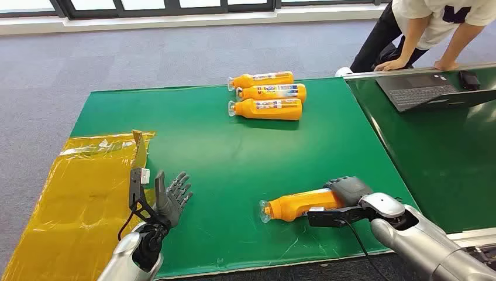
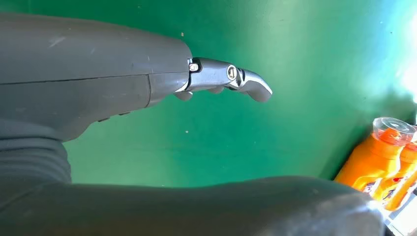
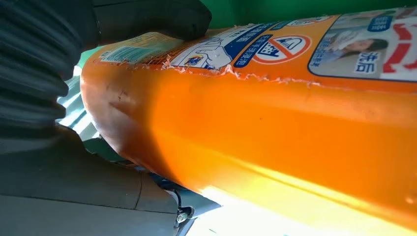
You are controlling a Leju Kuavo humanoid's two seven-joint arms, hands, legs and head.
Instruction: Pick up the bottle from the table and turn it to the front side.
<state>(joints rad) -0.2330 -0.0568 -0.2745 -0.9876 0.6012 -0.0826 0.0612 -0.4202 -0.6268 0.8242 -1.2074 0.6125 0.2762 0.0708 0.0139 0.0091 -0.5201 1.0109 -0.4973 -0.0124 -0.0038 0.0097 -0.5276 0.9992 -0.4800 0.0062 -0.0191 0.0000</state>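
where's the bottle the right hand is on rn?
Head view: the bottle lies on its side near the front edge of the green table, on the robot's right, its base under the right hand, cap towards the left hand.

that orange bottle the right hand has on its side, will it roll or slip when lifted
The orange bottle looks flat-sided in the right wrist view, so it probably won't roll. Its glossy plastic may slip in the right hand. Held near its base, the neck end may sag.
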